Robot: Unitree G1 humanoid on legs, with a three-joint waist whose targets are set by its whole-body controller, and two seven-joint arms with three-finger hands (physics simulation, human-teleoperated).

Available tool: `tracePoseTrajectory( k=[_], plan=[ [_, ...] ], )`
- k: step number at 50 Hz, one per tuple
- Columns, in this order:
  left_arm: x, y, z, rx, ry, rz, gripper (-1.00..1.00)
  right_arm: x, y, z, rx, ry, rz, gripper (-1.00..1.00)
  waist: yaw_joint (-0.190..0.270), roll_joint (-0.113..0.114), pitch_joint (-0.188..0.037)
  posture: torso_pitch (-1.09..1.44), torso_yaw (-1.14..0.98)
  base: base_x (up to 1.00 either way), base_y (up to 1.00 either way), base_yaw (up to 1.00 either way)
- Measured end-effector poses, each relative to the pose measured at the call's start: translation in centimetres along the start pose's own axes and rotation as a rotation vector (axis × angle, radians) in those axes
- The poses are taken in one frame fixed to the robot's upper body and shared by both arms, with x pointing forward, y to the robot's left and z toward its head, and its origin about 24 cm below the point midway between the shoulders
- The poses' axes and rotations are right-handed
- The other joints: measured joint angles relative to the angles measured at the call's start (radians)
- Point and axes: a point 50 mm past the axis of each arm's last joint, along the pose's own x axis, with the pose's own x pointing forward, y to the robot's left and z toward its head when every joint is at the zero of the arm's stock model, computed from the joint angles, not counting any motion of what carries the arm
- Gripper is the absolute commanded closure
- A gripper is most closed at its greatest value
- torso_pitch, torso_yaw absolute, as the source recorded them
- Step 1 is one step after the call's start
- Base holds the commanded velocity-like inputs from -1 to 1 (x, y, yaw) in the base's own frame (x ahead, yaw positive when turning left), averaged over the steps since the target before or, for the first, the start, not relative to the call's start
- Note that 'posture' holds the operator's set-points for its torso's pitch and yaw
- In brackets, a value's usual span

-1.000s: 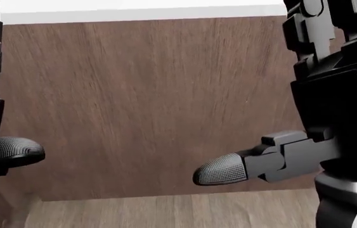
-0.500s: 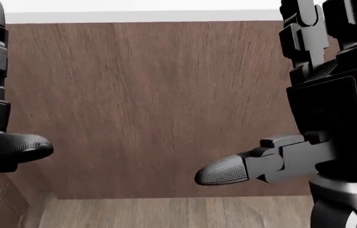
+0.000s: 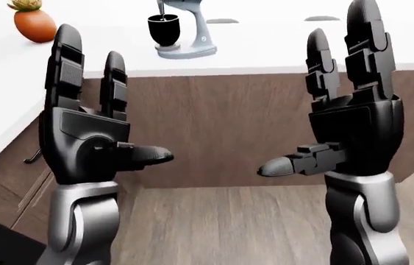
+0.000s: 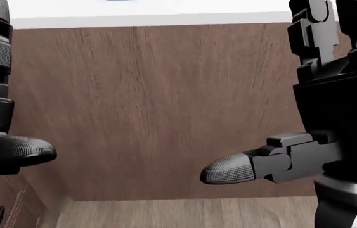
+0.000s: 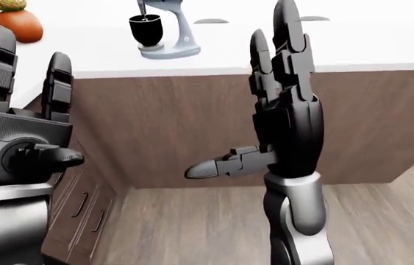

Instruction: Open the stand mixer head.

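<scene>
Standing over the wood-plank floor (image 3: pixel 221 226), the robot holds both hands up, palms toward each other, well short of the counter. The left hand (image 3: pixel 89 143) has its two long fingers straight up and apart from the thumb, which juts sideways toward the view's middle; nothing is in it. The right hand (image 3: pixel 353 127) mirrors it, fingers spread upward, thumb pointing across toward the left hand, also holding nothing.

Beyond the hands runs a white countertop (image 3: pixel 280 49) with a thin pale edge, sitting on brown wood-grain cabinet panels (image 3: pixel 221 127). The counter turns a corner at the left of the left-eye view and runs down that side, where drawer fronts with dark handles (image 5: pixel 81 204) show in the right-eye view.

The stand mixer (image 3: pixel 188 33) sits on the countertop near the top of the left-eye view, well apart from both hands; it has a pale grey base and column, with a dark bowl (image 3: pixel 164 28) on it at the left. Its head is cut off by the top edge, so I cannot tell whether it is lowered or raised. Farther left on the counter stands an orange-red pot with a small green plant (image 3: pixel 31 21).

The head view shows the cabinet panel, a strip of counter edge and parts of the two hands.
</scene>
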Motion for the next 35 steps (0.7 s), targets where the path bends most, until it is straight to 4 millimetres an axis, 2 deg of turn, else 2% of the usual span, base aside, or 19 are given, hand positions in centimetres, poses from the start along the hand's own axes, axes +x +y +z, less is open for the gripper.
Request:
tracePoseTrajectory(
  k=[1, 3, 4, 7, 8, 11, 15, 18, 20, 22, 24, 25, 27, 28, 29, 31, 32, 34, 35],
  plan=[
    [-0.1, 0.1, -0.1, 0.0, 0.005, 0.004, -1.0, 0.0, 0.0, -0.1, -0.001, 0.003, 0.002, -1.0, 0.003, 0.004, 0.013, 0.0, 0.0, 0.0, 1.0, 0.0],
    [-0.1, 0.4, -0.4, 0.003, 0.023, 0.018, -1.0, -0.1, 0.1, -0.4, 0.002, 0.021, 0.0, -1.0, 0.006, -0.025, 0.008, 0.0, 0.0, 0.0, 0.5, 0.0],
    [0.0, 0.4, -0.3, 0.003, 0.022, 0.018, -1.0, -0.1, 0.0, -0.4, 0.004, 0.024, -0.003, -1.0, 0.001, -0.019, 0.005, 0.0, 0.0, 0.0, 0.0, 0.0],
    [-0.1, 0.1, 0.0, 0.0, 0.004, 0.002, -1.0, -0.1, 0.0, -0.1, 0.003, 0.008, -0.004, -1.0, -0.023, 0.045, 0.012, 0.0, 0.0, 0.0, 0.0, 0.0],
    [-0.1, 0.2, 0.1, 0.006, -0.001, 0.004, -1.0, -0.1, 0.2, 0.0, 0.011, 0.001, 0.002, -1.0, -0.021, 0.056, 0.007, 0.0, 0.0, 0.0, 0.0, 0.0],
    [-0.2, 1.0, 0.0, 0.022, 0.01, 0.053, -1.0, -0.3, 0.8, -0.5, 0.036, 0.028, 0.033, -1.0, -0.001, 0.017, 0.021, 0.0, 0.0, 0.0, 0.0, 0.0],
    [-0.1, 0.9, 0.0, 0.023, 0.011, 0.054, -1.0, -0.2, 0.5, -0.9, 0.031, 0.048, 0.023, -1.0, 0.013, -0.025, 0.004, 0.0, 0.0, 0.11, 0.0, 0.0],
    [-0.2, 0.6, 0.1, 0.017, 0.005, 0.036, -1.0, -0.3, 0.3, -0.5, 0.034, 0.022, 0.011, -1.0, 0.018, -0.015, 0.071, 0.0, 0.0, 1.0, 0.0, 0.0],
    [-0.3, 0.7, 0.1, 0.016, 0.004, 0.037, -1.0, -0.4, 0.3, -0.3, 0.026, 0.012, 0.015, -1.0, 0.019, -0.016, 0.09, 0.0, 0.0, 0.43, 0.0, 0.0],
    [-0.3, 0.6, 0.3, 0.015, -0.006, 0.032, -1.0, -0.3, 0.5, -0.4, 0.011, 0.014, 0.022, -1.0, 0.016, -0.005, 0.04, 0.0, 0.0, 0.0, 0.0, 0.0],
    [-0.1, 0.4, 0.4, 0.01, -0.015, 0.019, -1.0, -0.1, 0.5, -0.5, 0.0, 0.019, 0.022, -1.0, 0.022, -0.016, 0.009, 0.0, 0.0, 0.0, 0.0, 0.0],
    [-0.1, 0.5, 0.2, 0.005, -0.009, 0.018, -1.0, -0.2, 0.4, -0.6, 0.0, 0.024, 0.021, -1.0, 0.022, -0.013, 0.01, 0.0, 0.0, 0.87, 0.0, 0.0],
    [-0.2, 0.9, -0.7, 0.001, 0.04, 0.042, -1.0, -0.4, 0.2, -1.2, 0.009, 0.062, 0.009, -1.0, 0.015, 0.018, 0.068, 0.0, 0.0, 1.0, 0.0, 0.0],
    [-0.3, 1.0, -0.9, 0.003, 0.054, 0.045, -1.0, -0.6, 0.0, -1.3, 0.009, 0.068, 0.003, -1.0, 0.014, 0.018, 0.079, 0.0, 0.0, 1.0, 0.0, 0.0],
    [-0.3, 0.9, -0.8, 0.005, 0.055, 0.043, -1.0, -0.6, 0.0, -1.2, 0.003, 0.068, 0.001, -1.0, 0.012, 0.013, 0.074, 0.0, 0.0, 0.08, 0.0, 0.0],
    [-0.1, 0.6, -0.2, 0.007, 0.023, 0.025, -1.0, -0.3, 0.1, -0.8, -0.006, 0.043, 0.007, -1.0, 0.01, 0.001, 0.026, 0.0, 0.0, 0.0, 0.0, 0.0],
    [0.1, 0.4, 0.1, 0.005, 0.001, 0.014, -1.0, -0.1, 0.3, -0.5, -0.006, 0.025, 0.012, -1.0, 0.001, 0.003, 0.013, 0.0, 0.0, 0.0, 0.0, 0.0],
    [0.1, 0.2, 0.5, 0.001, -0.023, 0.0, -1.0, -0.1, 0.5, -0.2, -0.001, 0.002, 0.019, -1.0, -0.006, 0.029, 0.007, 0.0, 0.0, 0.12, 0.0, 0.0],
    [0.1, 0.3, 0.4, 0.0, -0.015, 0.003, -1.0, -0.2, 0.5, -0.3, 0.009, 0.007, 0.019, -1.0, -0.004, 0.04, 0.014, 0.0, 0.0, 1.0, 0.0, 0.0]
  ],
)
